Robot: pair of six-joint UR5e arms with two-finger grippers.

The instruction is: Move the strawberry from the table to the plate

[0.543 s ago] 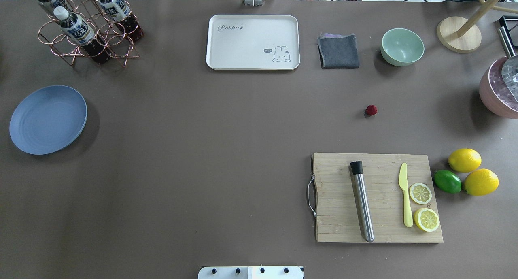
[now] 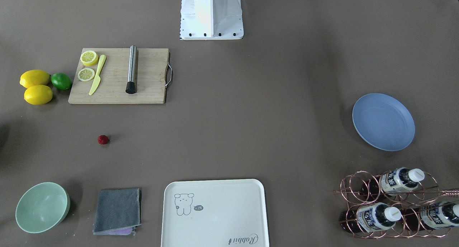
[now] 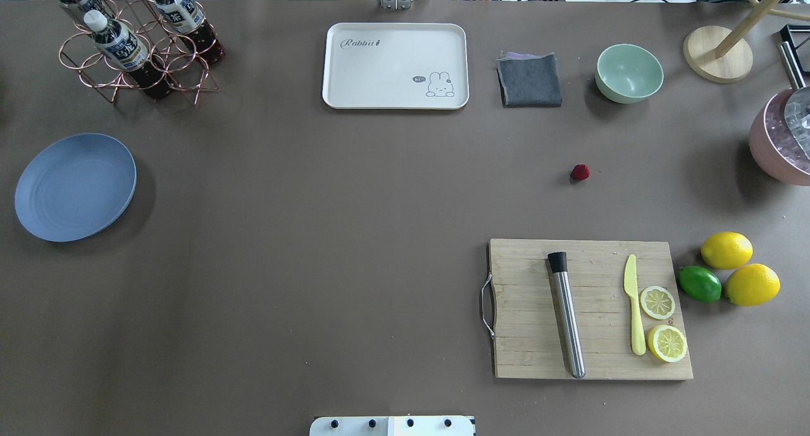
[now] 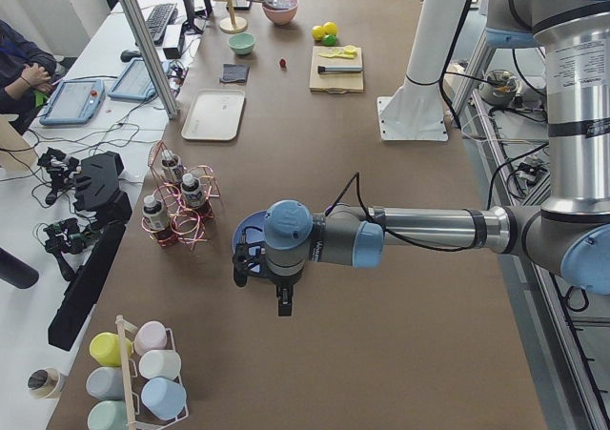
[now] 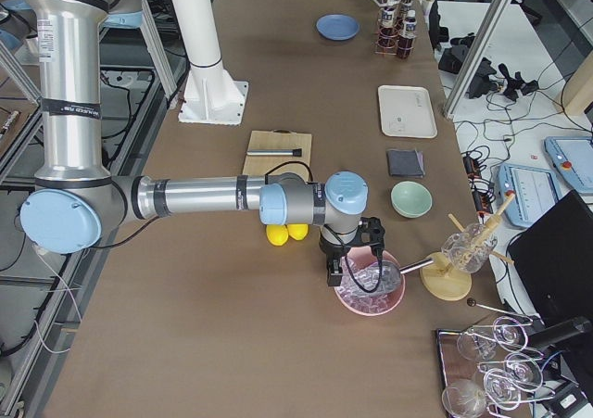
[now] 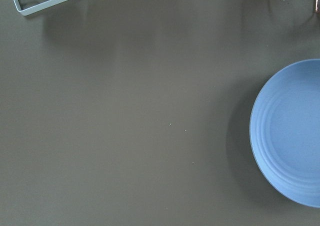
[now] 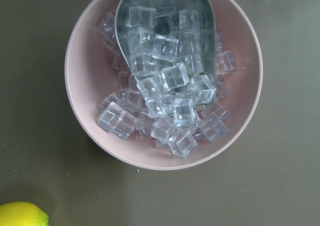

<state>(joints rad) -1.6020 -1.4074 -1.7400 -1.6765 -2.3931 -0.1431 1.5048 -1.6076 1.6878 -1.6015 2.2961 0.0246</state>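
Probably calling for centring the right pincer (image 5: 335, 272), grip impossible to tell, over the tiny dark-red bumpy strawberry (image 3: 579, 172), well apart.

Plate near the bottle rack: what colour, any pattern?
The plate is periwinkle blue with faint concentric rings, clearest in the left wrist view.

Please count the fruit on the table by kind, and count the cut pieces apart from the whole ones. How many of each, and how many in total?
strawberry: 1
whole lemons: 2
lime: 1
cut lemon pieces: 2
Total: 6
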